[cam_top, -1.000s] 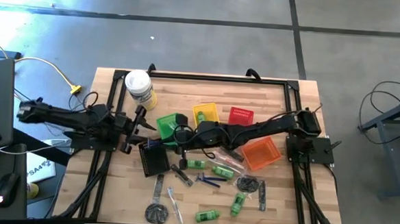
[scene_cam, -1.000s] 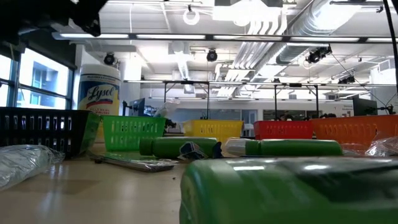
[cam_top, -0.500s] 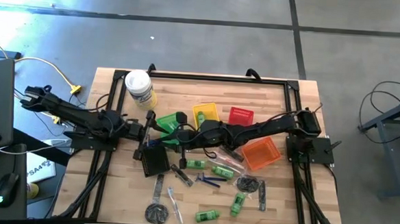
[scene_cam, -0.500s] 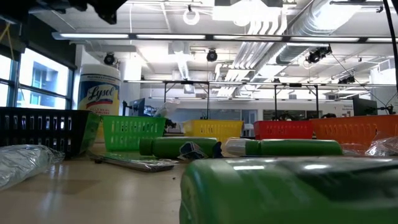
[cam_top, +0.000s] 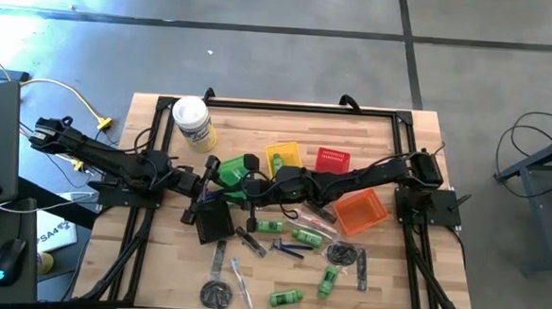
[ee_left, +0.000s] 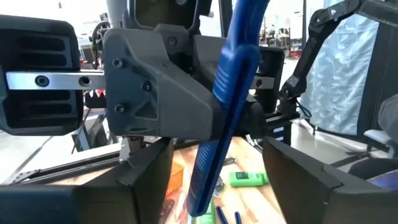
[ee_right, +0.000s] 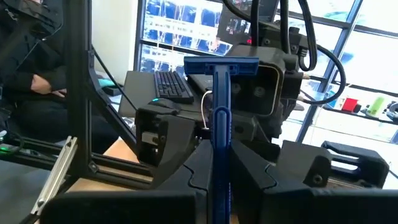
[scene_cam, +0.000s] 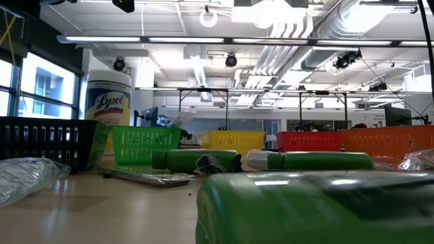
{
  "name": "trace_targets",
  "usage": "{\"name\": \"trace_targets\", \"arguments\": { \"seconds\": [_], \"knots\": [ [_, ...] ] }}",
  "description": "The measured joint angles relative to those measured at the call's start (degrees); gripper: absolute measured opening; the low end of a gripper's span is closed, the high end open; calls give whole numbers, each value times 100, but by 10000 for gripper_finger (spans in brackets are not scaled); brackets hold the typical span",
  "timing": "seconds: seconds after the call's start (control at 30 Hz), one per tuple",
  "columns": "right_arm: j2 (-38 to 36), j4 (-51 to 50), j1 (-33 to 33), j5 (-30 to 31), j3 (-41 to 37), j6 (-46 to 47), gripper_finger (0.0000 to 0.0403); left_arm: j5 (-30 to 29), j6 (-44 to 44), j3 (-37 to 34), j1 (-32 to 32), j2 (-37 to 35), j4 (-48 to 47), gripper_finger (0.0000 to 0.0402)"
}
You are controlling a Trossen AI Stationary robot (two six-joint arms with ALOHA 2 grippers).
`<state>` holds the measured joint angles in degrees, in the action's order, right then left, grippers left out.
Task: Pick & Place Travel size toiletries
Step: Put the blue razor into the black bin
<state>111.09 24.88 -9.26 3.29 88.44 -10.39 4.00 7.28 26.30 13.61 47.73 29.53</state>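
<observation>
Razor (ee_right: pixel 221 118), dark blue, stood clamped by its handle between the closed fingers of the right gripper (cam_top: pixel 220 173), with its head up, above the green basket (cam_top: pixel 230 168). The left gripper (cam_top: pixel 206 176) faced it just beside that basket, fingers spread wide and holding nothing; in its wrist view the blue handle (ee_left: pixel 225 106) crossed in front of the right gripper's grey body. Nearer the table's front edge than the green basket lay the loose toiletries: bright green mini bottles (cam_top: pixel 286 296), another blue razor (cam_top: pixel 287 250), a clear stick (cam_top: pixel 241 281) and a dark comb (cam_top: pixel 362 270). A black basket (cam_top: pixel 214 221) sat just in front of the green basket. Yellow (cam_top: pixel 284 156), red (cam_top: pixel 331 160) and orange (cam_top: pixel 360 211) baskets stood to the green basket's right, and a white Lysol canister (cam_top: pixel 191 123) behind it to the left.
</observation>
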Motion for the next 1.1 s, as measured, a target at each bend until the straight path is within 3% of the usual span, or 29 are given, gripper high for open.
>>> {"name": "trace_targets", "arguments": {
  "seconds": [0.37,0.6,0.83,0.97,1.1],
  "knots": [
    [2,76,-7,57,0,3,27,-36,43,0,-4,-1,23,24],
    [-90,-473,14,-227,0,43,53,-375,-148,2,7,-1,-375,25],
    [-804,-1698,-12,-21,0,127,200,-738,-191,2,-1,-111,-769,25],
    [-1349,-2429,-88,-45,-104,293,249,-1357,-310,447,0,-346,-2280,25],
    [-2288,-2314,-227,62,-859,308,236,-1960,-340,1200,-2,-350,-4053,25]
  ]
}}
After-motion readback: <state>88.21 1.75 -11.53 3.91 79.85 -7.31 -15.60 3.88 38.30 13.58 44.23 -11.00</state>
